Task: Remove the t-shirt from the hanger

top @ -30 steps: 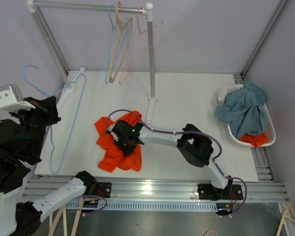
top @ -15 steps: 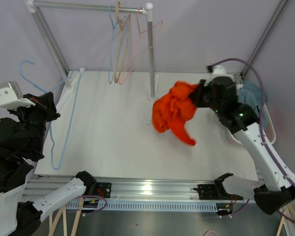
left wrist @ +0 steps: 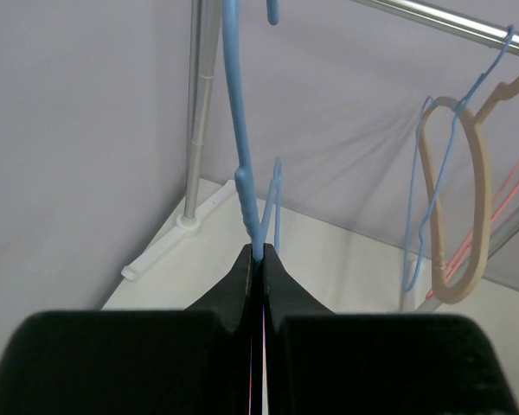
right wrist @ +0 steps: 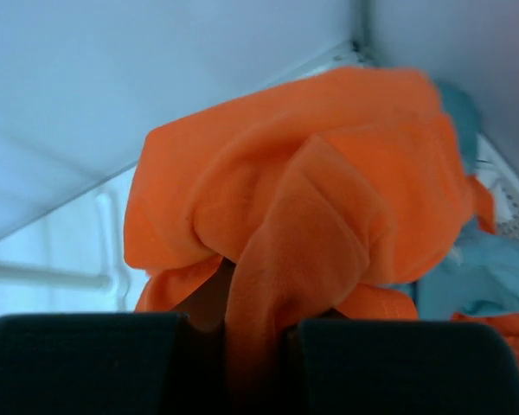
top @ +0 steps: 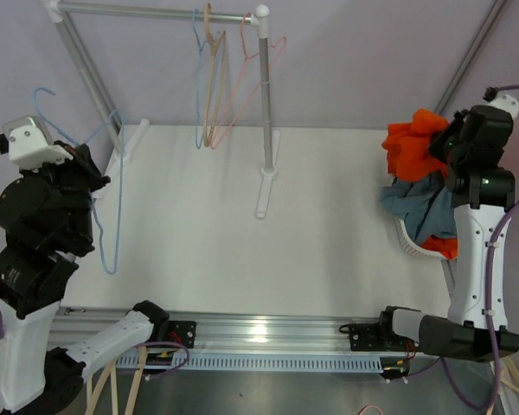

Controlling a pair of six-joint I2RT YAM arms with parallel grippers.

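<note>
My right gripper (top: 445, 147) is shut on the bunched orange t-shirt (top: 413, 143) and holds it in the air over the white laundry basket (top: 478, 229) at the far right; in the right wrist view the orange t-shirt (right wrist: 303, 207) fills the frame in front of my gripper (right wrist: 258, 333). My left gripper (top: 85, 164) is shut on a bare light blue hanger (top: 110, 216) and holds it up at the table's left edge. In the left wrist view the hanger's wire (left wrist: 242, 147) rises out of my closed gripper (left wrist: 260, 257).
The basket holds a teal cloth (top: 424, 201) and an orange garment (top: 445, 248). A rail (top: 147, 12) on posts stands at the back with several empty hangers (top: 212, 78). Its right post (top: 265, 95) stands on the white table (top: 242, 242).
My right arm swung the orange t-shirt from the table's middle up and right to above the basket. My left arm kept the blue hanger at about the same height.
</note>
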